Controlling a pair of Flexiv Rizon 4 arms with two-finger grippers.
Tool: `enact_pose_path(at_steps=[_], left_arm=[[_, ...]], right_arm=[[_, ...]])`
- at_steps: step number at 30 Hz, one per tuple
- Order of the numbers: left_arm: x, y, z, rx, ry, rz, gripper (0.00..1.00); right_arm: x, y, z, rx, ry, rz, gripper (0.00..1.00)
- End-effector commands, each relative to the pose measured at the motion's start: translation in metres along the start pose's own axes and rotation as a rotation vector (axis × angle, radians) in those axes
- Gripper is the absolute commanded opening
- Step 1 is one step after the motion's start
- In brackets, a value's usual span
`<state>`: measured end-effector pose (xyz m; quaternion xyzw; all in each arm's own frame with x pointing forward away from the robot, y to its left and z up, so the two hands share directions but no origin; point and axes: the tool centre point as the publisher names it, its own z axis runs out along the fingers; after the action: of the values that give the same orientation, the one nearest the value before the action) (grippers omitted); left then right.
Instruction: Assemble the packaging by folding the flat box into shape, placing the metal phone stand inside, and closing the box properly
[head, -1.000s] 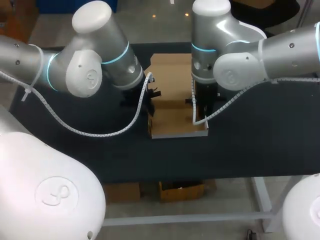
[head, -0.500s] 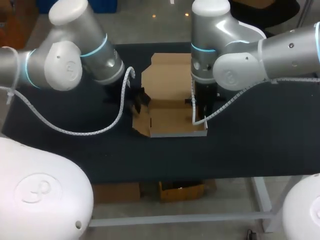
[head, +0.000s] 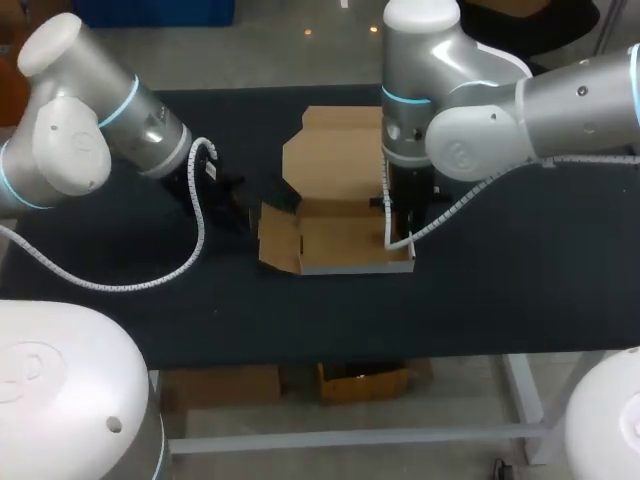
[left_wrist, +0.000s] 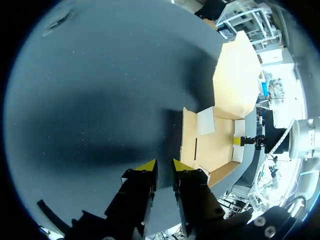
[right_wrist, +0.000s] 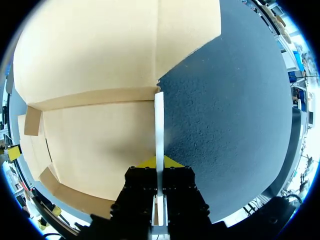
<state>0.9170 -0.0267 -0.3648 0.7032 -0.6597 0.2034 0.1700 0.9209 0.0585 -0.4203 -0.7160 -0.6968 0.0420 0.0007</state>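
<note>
The job stood at the folding stage. The box (head: 340, 235) lay in the middle of the table (head: 520, 270), only partly made up: its lid (head: 335, 155) was thrown open away from the robot, its base was flat on the cloth, and its left flap (head: 278, 238) was splayed outward instead of standing.

The right gripper (right_wrist: 159, 162) had the right wall (right_wrist: 159, 120) of the box pinched between its yellow tips. The thin cardboard edge ran straight up between them, so the jaws were closed down on it and seemed to be keeping that side upright.

The left gripper (left_wrist: 163, 167) hung over bare table to the left of the box, apart from the splayed flap. Its jaws stood narrow, with a slim gap between them and nothing in it.

I could not see the phone stand in any view, and the inside of the box looked empty.

To my eye, the next move belonged to the left arm. It would have to come to that loose flap, get a fingertip under or against it, and tip it upright while the right gripper steadied the far side. Thin card like that might spring back when released.
</note>
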Motion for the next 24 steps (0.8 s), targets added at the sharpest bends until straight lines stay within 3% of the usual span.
enact_pose_path(at_steps=[1,6,11,24], left_arm=[[-0.006,-0.006,0.012,-0.01,0.059,0.0,0.16],[-0.009,-0.009,0.024,-0.019,0.074,-0.015,0.15],[-0.007,-0.008,0.031,-0.01,0.148,-0.004,0.17],[0.024,0.005,0.025,0.012,0.277,0.052,0.19]], right_arm=[[0.001,0.001,0.001,0.003,-0.002,0.0,0.0],[0.001,0.001,0.001,0.003,-0.002,0.0,0.0],[0.001,0.001,0.001,0.003,-0.002,0.0,0.0],[0.001,0.001,0.001,0.003,-0.002,0.0,0.0]])
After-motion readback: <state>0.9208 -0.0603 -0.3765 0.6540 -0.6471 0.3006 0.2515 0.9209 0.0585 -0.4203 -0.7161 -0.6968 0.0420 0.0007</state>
